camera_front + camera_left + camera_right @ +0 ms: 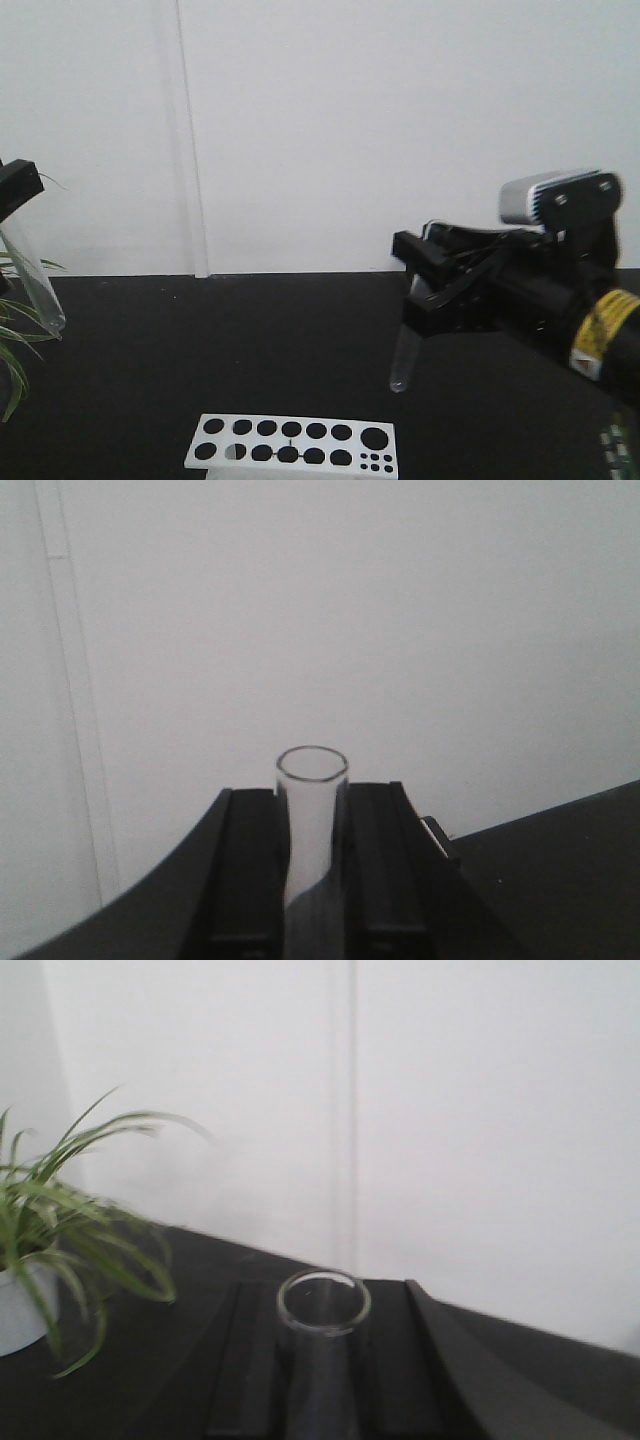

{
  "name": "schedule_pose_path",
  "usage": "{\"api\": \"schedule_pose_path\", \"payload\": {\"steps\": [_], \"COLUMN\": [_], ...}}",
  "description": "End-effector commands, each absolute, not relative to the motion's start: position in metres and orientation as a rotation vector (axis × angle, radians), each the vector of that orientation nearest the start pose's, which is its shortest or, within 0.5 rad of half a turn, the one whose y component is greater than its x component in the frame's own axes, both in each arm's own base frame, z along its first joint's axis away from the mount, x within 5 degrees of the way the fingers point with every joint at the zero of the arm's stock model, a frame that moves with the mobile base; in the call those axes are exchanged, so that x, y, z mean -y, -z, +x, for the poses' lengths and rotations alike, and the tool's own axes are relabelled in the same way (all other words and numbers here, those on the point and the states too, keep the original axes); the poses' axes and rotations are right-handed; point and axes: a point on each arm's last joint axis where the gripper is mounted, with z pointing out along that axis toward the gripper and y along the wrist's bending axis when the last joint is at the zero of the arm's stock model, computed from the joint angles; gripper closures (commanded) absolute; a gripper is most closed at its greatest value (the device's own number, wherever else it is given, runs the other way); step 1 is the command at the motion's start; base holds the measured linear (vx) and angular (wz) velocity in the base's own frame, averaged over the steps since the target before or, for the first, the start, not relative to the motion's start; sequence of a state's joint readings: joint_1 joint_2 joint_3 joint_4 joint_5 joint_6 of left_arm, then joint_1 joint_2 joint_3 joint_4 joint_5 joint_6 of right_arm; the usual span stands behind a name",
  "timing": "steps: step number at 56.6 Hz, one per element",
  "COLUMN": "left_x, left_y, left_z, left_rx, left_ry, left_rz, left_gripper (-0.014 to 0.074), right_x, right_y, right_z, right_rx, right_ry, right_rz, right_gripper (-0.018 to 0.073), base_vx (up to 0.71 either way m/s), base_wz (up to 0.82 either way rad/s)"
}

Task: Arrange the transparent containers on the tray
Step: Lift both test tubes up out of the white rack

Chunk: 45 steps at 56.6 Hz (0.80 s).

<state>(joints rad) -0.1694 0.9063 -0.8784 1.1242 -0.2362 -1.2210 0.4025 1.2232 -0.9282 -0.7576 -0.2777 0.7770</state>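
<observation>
Your left hand is clenched on a test tube at the far left edge. Your right hand grasps a second test tube, rounded end down, above the worktop, beyond the white rack.

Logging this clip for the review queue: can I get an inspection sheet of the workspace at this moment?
Surface: black tabletop, dark and matte.
Job's things: left test tube and right test tube, each held in the air with its rounded end down; the tray is the white holed rack at the near edge, no tube seen standing in it.
Clutter: nothing seen.
Grippers: left gripper shut on the left test tube; right gripper shut on the right test tube.
Cables: nothing seen.
Surroundings: white wall behind the table; potted plant at the table's left side.
</observation>
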Motion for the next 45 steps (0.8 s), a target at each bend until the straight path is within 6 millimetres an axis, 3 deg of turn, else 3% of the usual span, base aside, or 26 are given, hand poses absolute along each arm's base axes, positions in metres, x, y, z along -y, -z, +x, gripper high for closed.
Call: {"api": "schedule_pose_path", "payload": {"steps": [1,8,17,45], "left_x": [0.053,0.057,0.064,0.062], "left_y": [-0.421,-0.39,-0.368,-0.366], "left_z": [0.183,0.184,0.18,0.182], "left_rx": [-1.416,-1.546,-1.679,-1.7], "left_ry": [0.428,0.473,0.512,0.499], "left_rz": [0.218,0.245,0.334,0.307], "left_gripper": [0.0597,0.0596,0.0596,0.0596], "right_x": [-0.108,-0.093,-0.09,-0.087], "right_y": [-0.409,-0.422,-0.412,-0.409], "right_z": [0.223,0.195,0.172,0.168], "right_rx": [-1.452,-1.455,-1.451,-1.46], "right_ry": [-0.44,-0.393,-0.418,-0.408], "right_rz": [-0.401,-0.341,-0.365,-0.357], "right_gripper": [0.0572,0.0572,0.0572,0.0572], "base_vx": [0.0,0.0,0.0,0.0], "base_wz": [0.0,0.0,0.0,0.0]}}
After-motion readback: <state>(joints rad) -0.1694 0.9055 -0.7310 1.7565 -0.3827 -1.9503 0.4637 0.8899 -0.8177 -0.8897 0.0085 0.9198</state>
